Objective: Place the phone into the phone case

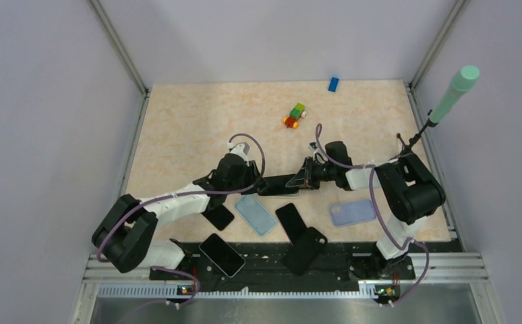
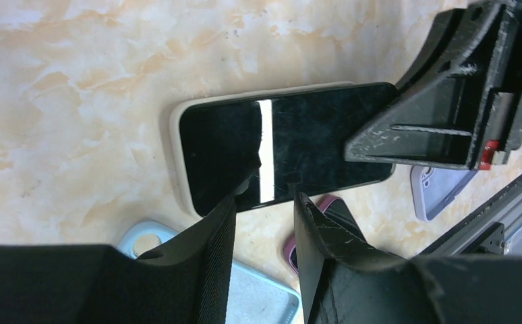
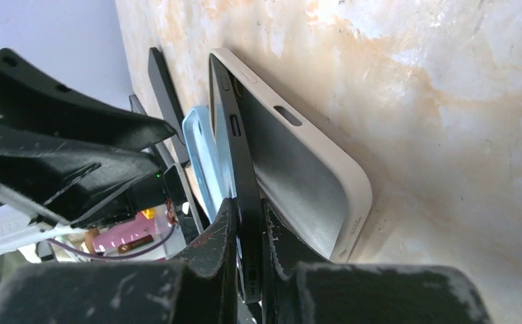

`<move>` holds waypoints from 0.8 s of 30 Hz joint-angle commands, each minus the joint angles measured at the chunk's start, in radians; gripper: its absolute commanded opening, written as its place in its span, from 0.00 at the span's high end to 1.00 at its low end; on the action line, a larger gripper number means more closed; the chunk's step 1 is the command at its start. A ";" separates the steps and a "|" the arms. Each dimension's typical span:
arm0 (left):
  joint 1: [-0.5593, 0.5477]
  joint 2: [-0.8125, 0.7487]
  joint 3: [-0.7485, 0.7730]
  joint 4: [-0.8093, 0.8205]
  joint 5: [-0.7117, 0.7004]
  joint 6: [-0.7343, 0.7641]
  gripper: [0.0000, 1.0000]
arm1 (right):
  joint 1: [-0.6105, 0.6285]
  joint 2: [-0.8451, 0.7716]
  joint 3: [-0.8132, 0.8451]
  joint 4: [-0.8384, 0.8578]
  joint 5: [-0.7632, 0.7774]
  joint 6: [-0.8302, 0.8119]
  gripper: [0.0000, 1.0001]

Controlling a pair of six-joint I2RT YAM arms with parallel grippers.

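Note:
A black phone point(image 1: 278, 183) lies partly in a cream case point(image 2: 175, 128) at mid table. In the right wrist view the phone point(image 3: 235, 155) has its far end seated in the cream case point(image 3: 299, 182) and its near end tilted up out of it. My right gripper point(image 3: 248, 216) is shut on that raised end, and it also shows in the top view point(image 1: 305, 177). My left gripper point(image 2: 268, 199) is open at the phone's point(image 2: 285, 145) other end. The left fingertips hover above the phone's near edge.
A light blue case point(image 1: 255, 214), a bare black phone point(image 1: 291, 221), a lavender case point(image 1: 353, 212) and a magenta-cased phone point(image 1: 218, 217) lie near the front. Another phone point(image 1: 222, 254) and a black case point(image 1: 305, 250) rest on the front rail. Toy blocks point(image 1: 295, 115) sit farther back.

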 commanded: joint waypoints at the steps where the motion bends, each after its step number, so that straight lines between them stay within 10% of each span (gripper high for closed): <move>1: -0.038 -0.025 0.039 -0.045 -0.058 0.037 0.61 | 0.077 0.092 -0.023 -0.204 0.233 -0.157 0.92; 10: -0.058 0.136 0.142 -0.044 -0.013 0.018 0.68 | 0.077 0.059 -0.028 -0.233 0.253 -0.215 0.65; 24: -0.058 0.293 0.192 -0.135 -0.137 -0.031 0.89 | 0.077 -0.065 -0.008 -0.377 0.377 -0.268 0.52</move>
